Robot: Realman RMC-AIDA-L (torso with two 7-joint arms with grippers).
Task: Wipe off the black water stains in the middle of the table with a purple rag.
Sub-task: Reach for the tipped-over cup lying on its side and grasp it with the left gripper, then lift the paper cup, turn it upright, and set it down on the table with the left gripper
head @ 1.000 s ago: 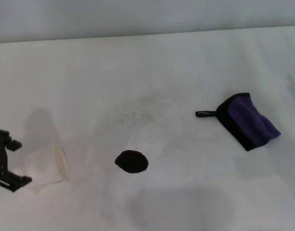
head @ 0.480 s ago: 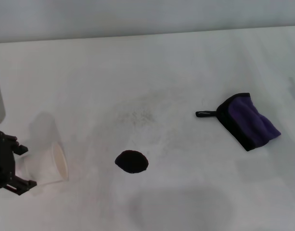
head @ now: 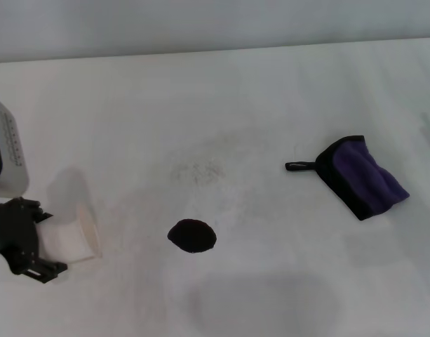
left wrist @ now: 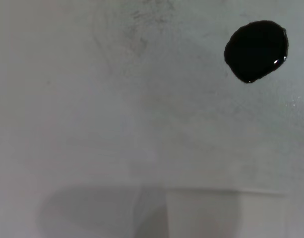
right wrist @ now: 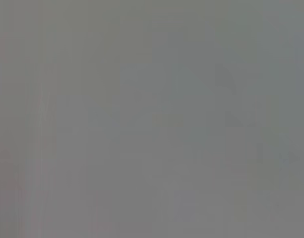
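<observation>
While the left gripper (head: 43, 242) descends at lower left, its fingers open around the tipped paper cup (head: 73, 238), the black water stains (head: 192, 236) sit unwiped at centre of the table (head: 222, 91). Compared with earlier, the arm shows more; the purple rag (head: 362, 175) lies untouched at right.

Perhaps a lab bench: bare white table (head: 271, 84) (faint grey smudges), plain wall.

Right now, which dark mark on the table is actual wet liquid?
The black blot, between the cup and the purple rag. It is solid, glossy black with a sharp edge; the grey smudges behind it are only faint speckles.
</observation>
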